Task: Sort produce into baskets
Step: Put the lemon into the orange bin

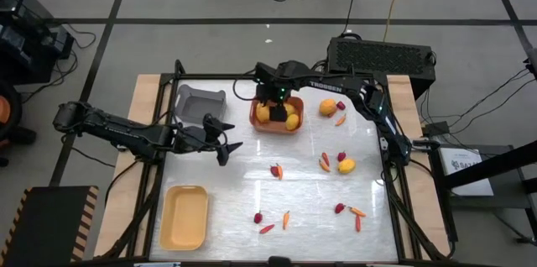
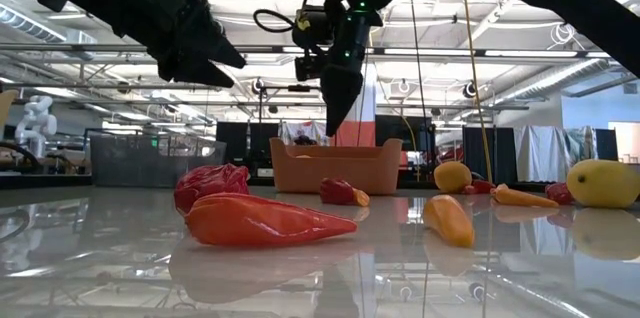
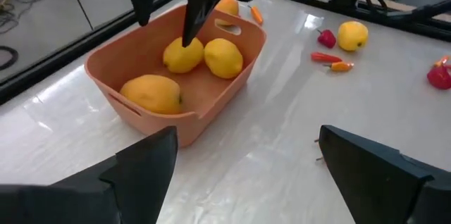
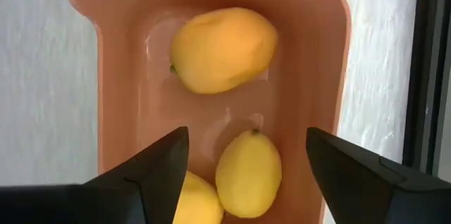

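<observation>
Right gripper [image 4: 246,164] hung open and empty, inside the orange basket's [image 1: 256,122] rim, above three yellow fruits [image 4: 224,49]. Left gripper [image 1: 225,137] open nearby, over bare table [image 1: 218,170].

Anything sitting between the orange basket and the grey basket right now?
No. In the high view the strip of table between the orange basket and the grey basket is bare.

Three yellow fruits [image 4: 224,49] lie in the orange basket [image 4: 117,90].
</observation>
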